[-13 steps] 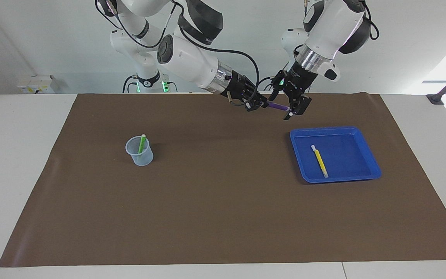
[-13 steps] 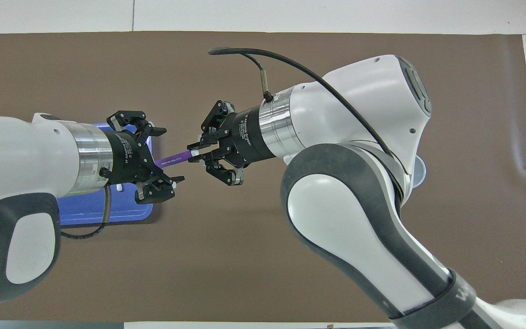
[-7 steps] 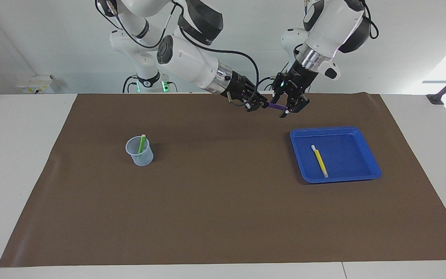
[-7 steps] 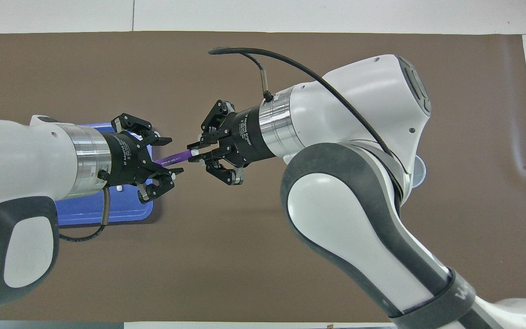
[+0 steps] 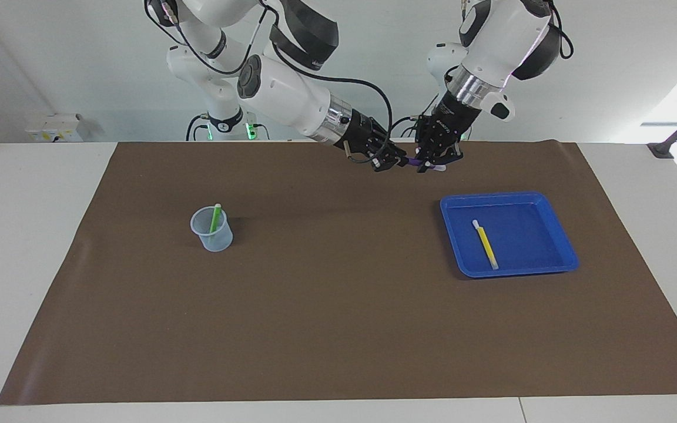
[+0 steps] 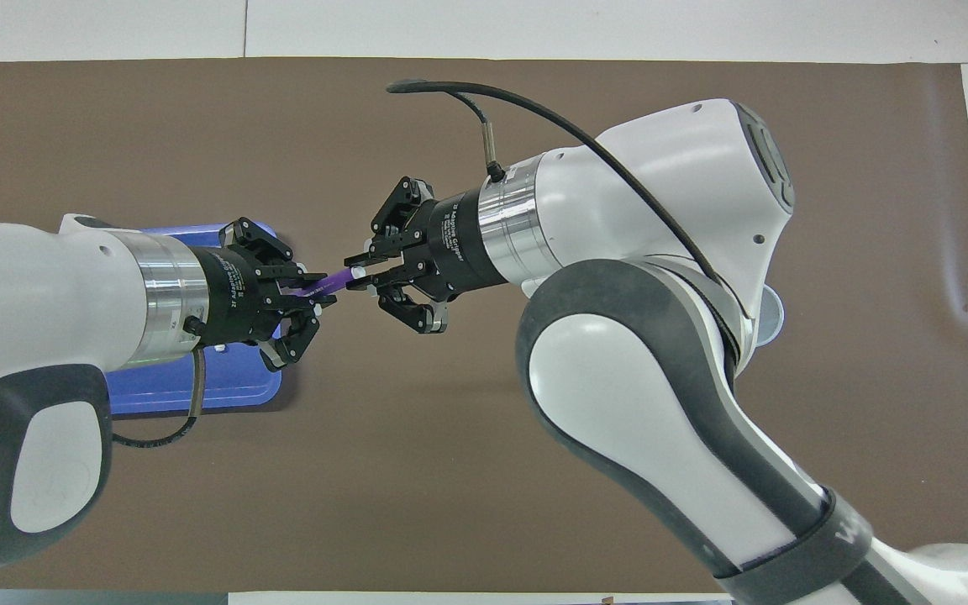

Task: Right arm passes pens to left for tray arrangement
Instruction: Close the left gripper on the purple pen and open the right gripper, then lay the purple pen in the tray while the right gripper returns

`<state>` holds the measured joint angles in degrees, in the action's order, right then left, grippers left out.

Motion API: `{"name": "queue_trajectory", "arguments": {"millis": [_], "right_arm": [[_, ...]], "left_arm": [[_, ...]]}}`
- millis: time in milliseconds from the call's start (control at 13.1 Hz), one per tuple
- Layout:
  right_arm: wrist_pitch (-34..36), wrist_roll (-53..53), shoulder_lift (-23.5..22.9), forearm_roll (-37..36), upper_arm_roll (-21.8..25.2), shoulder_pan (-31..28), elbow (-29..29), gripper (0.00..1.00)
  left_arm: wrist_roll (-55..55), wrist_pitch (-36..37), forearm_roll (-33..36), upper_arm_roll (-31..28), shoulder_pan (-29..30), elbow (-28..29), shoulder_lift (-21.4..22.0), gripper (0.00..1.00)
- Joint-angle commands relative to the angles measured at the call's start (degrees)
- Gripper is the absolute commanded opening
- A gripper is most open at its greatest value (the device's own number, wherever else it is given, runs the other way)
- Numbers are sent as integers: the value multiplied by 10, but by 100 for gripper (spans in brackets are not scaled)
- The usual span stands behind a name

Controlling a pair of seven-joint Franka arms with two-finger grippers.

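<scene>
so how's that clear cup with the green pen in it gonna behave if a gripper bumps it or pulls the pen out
The cup looks thin and translucent, so it is probably light and would slide on the brown mat if nudged. The green pen leans on its rim and sticks out above it, so a sideways pull might tip the cup. Its round wall suggests it would roll once it is down.

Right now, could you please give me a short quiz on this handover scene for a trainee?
1. True or false: the yellow pen lies in the blue tray.
2. Which pen stands in the cup? A purple, B green, C yellow.
3. Which tools grip the purple pen?

Key:
1. True.
2. B, the green pen.
3. Both: left tool and right tool are shut on it, up in the air.
</scene>
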<state>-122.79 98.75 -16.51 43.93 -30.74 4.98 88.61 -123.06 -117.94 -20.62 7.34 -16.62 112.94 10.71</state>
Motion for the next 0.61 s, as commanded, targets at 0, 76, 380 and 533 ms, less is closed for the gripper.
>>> {"name": "queue_trajectory", "arguments": {"millis": [0,76,380,533], "right_arm": [[4,7,-4,2,-6,-1,-5,0],[4,6,-4,2,-6,-1,-5,0],[3,1,-4,-45,-6,-1,-6,95],[6,0,0,-79,-5,-1,-6,100]], "left_arm": [[-9,-13,-6,-7,5,15,13,0],[-9,-13,-6,-8,5,15,13,0],[-8,-16,-6,-9,5,15,12,0],[-8,-18,-6,-11,6,13,12,0]]}}
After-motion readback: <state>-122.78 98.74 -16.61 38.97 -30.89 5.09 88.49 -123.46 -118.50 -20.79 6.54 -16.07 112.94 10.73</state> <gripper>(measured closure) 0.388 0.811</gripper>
